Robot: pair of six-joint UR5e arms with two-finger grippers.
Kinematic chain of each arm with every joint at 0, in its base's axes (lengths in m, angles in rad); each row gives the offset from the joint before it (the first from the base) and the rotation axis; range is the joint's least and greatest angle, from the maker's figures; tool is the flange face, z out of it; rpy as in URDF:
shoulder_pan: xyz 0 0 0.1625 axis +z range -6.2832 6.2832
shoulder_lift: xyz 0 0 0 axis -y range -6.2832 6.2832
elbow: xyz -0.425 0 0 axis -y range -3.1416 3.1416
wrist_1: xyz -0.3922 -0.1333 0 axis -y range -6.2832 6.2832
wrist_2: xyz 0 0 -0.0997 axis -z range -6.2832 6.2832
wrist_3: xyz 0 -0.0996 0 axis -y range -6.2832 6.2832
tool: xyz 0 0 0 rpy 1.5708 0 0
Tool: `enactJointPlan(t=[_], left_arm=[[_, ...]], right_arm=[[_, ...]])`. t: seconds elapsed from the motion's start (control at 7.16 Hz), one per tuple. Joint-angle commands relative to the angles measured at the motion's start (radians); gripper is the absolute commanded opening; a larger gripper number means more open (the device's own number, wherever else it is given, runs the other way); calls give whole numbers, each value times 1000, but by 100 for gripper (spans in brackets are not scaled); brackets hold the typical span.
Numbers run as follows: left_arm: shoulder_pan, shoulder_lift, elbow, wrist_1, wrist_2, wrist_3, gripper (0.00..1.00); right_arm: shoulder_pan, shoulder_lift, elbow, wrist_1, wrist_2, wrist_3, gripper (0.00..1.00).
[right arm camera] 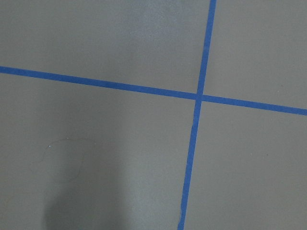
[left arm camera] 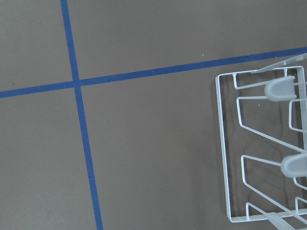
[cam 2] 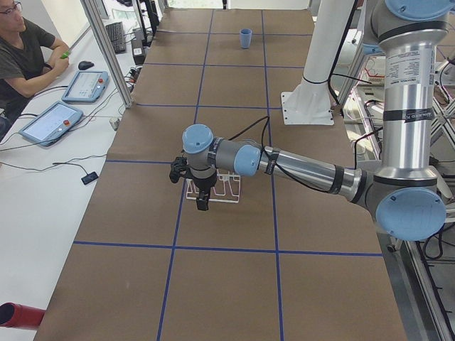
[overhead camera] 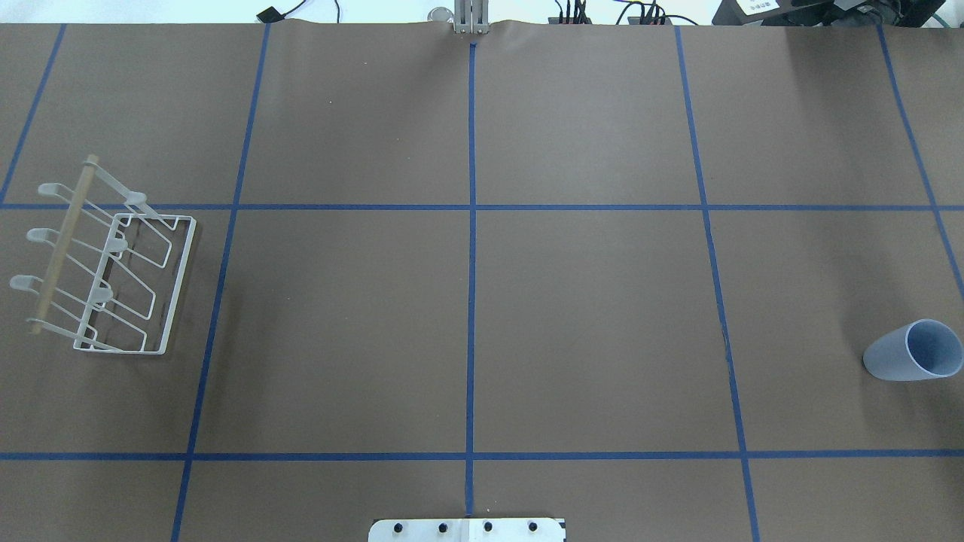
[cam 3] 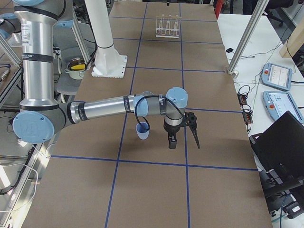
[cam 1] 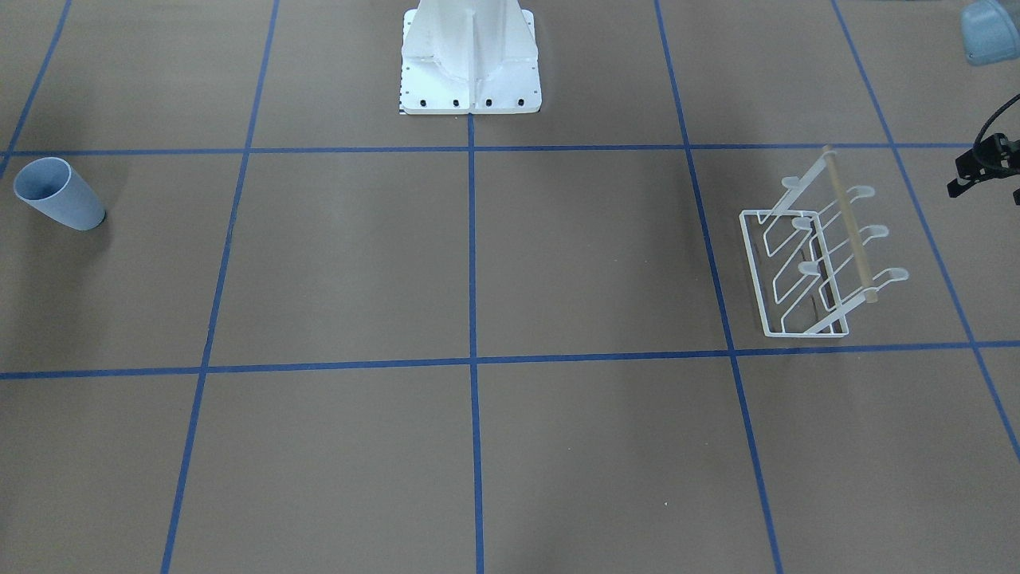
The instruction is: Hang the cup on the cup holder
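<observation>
The light-blue cup (cam 1: 57, 195) stands upright, mouth up, at the table's end on my right side (overhead camera: 911, 351). The white wire cup holder (cam 1: 821, 255) with its beige rod stands at the other end (overhead camera: 105, 263). My left gripper (cam 2: 192, 188) hangs over the holder; the left wrist view shows the holder's base and two paddle tips (left arm camera: 259, 153). A black part of it shows at the front view's right edge (cam 1: 984, 163). My right gripper (cam 3: 183, 140) hangs beside the cup (cam 3: 142, 130), apart from it. Both grippers are open.
The white bolted pedestal (cam 1: 470, 64) stands at the table's near-robot edge. Blue tape lines (overhead camera: 471, 301) divide the brown table into squares. An operator (cam 2: 21, 57) sits past the far long edge with tablets (cam 2: 50, 121). The right wrist view shows only table and a tape crossing (right arm camera: 197, 96).
</observation>
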Motion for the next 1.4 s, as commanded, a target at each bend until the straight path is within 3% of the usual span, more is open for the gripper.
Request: enactJointPlan(t=[0.0,1.26], left_arm=[[1,1,-20,0,-2,3,99],[-2,7,-47,2,3,-2,99]], right_arm=[[0,-1,0,0,2,2,100],[-2,-1,2,1,20,4,100]])
